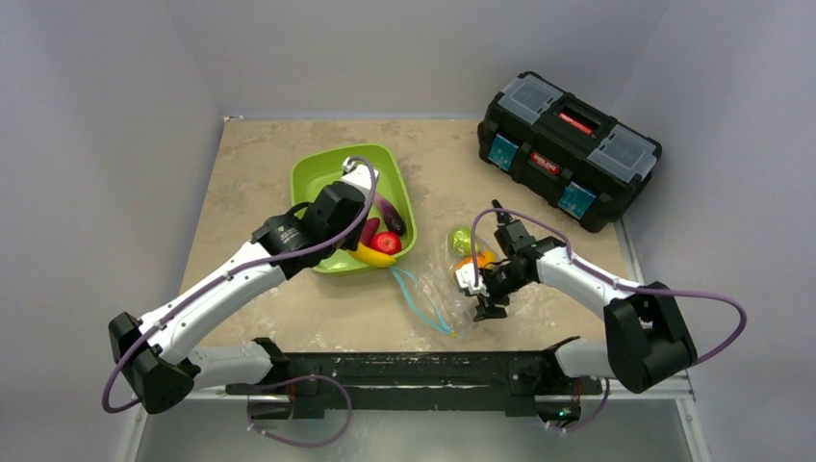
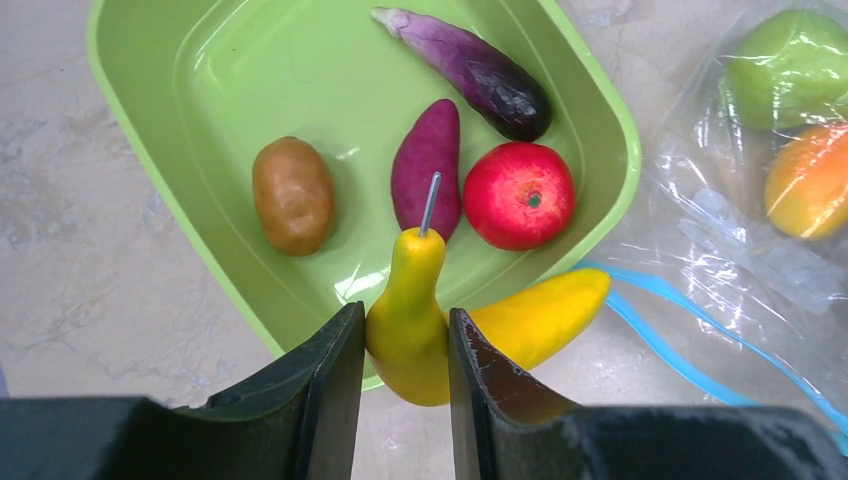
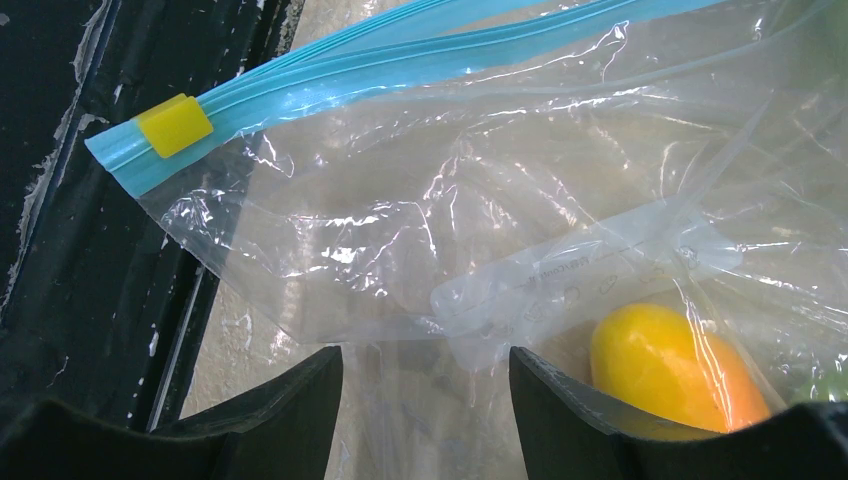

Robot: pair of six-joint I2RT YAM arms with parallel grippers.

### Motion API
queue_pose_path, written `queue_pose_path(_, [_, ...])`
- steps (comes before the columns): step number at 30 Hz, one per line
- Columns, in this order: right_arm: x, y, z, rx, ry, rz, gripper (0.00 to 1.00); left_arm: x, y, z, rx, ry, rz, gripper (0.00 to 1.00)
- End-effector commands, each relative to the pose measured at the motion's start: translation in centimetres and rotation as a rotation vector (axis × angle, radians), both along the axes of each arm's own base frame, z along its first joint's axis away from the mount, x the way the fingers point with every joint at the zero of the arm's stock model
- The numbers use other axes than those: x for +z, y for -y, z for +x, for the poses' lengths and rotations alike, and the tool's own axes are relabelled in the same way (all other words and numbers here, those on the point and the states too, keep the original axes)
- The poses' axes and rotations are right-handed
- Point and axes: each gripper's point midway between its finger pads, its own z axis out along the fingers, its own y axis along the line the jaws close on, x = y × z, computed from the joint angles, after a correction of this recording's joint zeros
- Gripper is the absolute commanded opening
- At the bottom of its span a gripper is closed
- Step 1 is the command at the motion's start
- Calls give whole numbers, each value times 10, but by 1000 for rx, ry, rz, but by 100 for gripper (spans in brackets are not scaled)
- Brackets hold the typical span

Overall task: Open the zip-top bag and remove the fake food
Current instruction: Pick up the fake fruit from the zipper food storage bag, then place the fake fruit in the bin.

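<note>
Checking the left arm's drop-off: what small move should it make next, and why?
Probably nudge forward, then open: the left fingers pinch the yellow pear over the green tray's near rim, beside the banana.

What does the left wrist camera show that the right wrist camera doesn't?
Only the left wrist view: the left gripper shut on a yellow pear at the green tray's edge, which holds an eggplant and red apple. Only the right wrist view: the yellow zipper slider. Both: the zip-top bag with an orange piece inside.
</note>
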Motion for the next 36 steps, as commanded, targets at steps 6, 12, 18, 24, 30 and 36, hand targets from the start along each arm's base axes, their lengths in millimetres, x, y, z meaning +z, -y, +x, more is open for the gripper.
queue_pose_path(6, [6, -4, 2, 13, 1, 26, 60, 30, -25, 36, 83, 93, -41, 0])
queue_pose_path(12, [5, -3, 2, 16, -3, 22, 60, 19, -38, 60, 118, 53, -39, 0])
queue_pose_path(18, [3, -2, 3, 8, -6, 13, 60, 2, -46, 82, 208, -15, -123, 0])
queue_pose_path(24, [1, 0, 4, 2, -14, 7, 60, -12, -52, 107, 346, -98, -340, 0])
queue_pose_path(30, [0, 1, 3, 5, -18, 1, 60, -41, -57, 125, 424, -230, -494, 29])
queue_pose_path(36, [0, 1, 5, -2, -20, 2, 61, -39, -63, 136, 428, -233, -537, 59])
